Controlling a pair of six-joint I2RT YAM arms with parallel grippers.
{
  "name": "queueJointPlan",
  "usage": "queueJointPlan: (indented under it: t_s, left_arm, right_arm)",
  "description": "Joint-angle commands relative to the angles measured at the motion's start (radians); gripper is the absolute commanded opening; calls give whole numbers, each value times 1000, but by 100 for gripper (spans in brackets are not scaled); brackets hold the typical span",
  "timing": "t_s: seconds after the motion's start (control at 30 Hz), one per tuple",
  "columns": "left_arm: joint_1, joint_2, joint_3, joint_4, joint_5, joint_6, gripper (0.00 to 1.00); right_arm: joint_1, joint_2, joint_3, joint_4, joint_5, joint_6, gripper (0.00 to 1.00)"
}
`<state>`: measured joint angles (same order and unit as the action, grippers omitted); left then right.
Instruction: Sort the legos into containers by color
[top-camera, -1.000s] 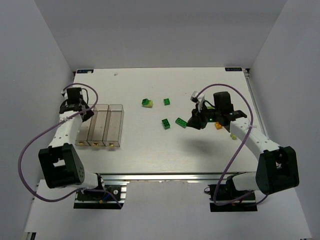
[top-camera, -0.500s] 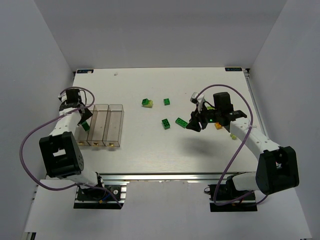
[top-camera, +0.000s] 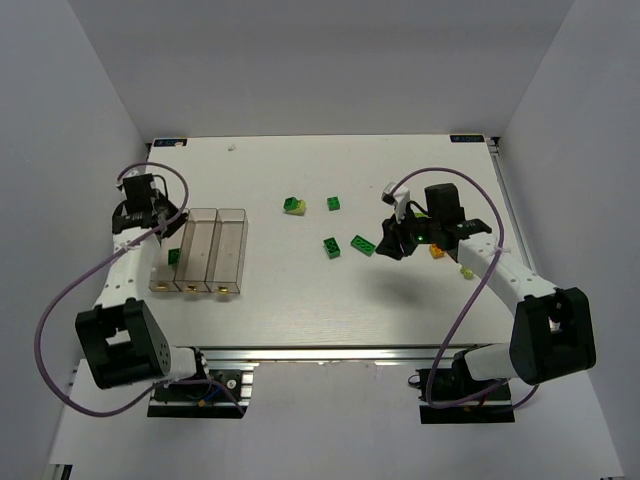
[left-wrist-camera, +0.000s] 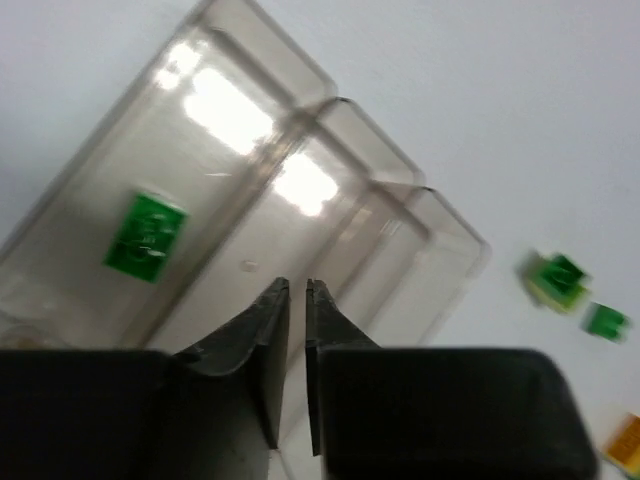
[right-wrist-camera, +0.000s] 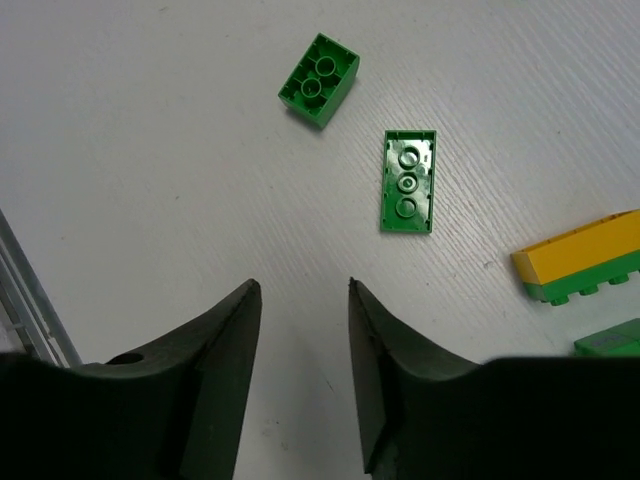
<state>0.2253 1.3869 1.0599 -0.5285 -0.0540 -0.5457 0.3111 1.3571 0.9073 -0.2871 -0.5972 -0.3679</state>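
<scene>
Jaws of the right gripper (right-wrist-camera: 300, 288) stood apart, empty; an upturned green brick (right-wrist-camera: 408, 181) lay just ahead, slightly right. Centring over it, then closing across its short width, would grip best. The left gripper (left-wrist-camera: 295, 290), nearly closed and empty, hung over the clear bins (left-wrist-camera: 300, 185).

Three joined clear plastic rectangular bins (top-camera: 212, 250) stand in a row at the left of the white surface (top-camera: 300, 290), and a small green plastic brick (left-wrist-camera: 146, 237) lies in the leftmost. Well to their right, a green square brick (top-camera: 331, 247) lies just left of a green oblong brick (top-camera: 362, 244); behind them lies a tiny green brick (top-camera: 334, 203).
</scene>
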Motion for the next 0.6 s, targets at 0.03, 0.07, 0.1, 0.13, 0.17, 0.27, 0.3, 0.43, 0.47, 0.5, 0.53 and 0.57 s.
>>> queueJointPlan:
  t_s: [0.03, 0.07, 0.1, 0.13, 0.17, 0.27, 0.3, 0.43, 0.47, 0.5, 0.53, 0.57]
  left_arm:
    - [-81, -133, -64, 119, 256, -59, 22]
    - [-99, -146, -70, 139, 273, -65, 25]
    - [-150, -160, -58, 139, 273, -69, 32]
    - [-179, -161, -51, 137, 263, -75, 40]
    - [-205, -161, -43, 136, 264, -79, 53]
    - [-366, -141, -34, 157, 266, -106, 70]
    - [-394, -138, -34, 162, 257, -120, 71]
    - [-510, -108, -49, 208, 217, -149, 74]
    - [-532, -95, -43, 209, 200, -152, 74]
    - [-573, -83, -38, 205, 189, -152, 74]
    - [-593, -69, -32, 205, 178, -155, 74]
    - [-613, -37, -17, 202, 162, -158, 74]
  right_arm:
    - [5, 11, 44, 26, 31, 27, 42]
    - [6, 11, 42, 29, 33, 27, 40]
    - [6, 14, 41, 31, 36, 27, 38]
    - [6, 14, 39, 34, 39, 30, 37]
    - [6, 16, 39, 35, 42, 32, 36]
    - [6, 22, 39, 46, 62, 53, 40]
    - [6, 30, 41, 48, 80, 61, 41]
    - [6, 39, 47, 46, 115, 73, 54]
    - [6, 37, 42, 46, 116, 69, 57]
    - [6, 33, 38, 49, 122, 70, 62]
    - [6, 30, 32, 52, 122, 69, 63]
    - [5, 25, 18, 61, 122, 69, 66]
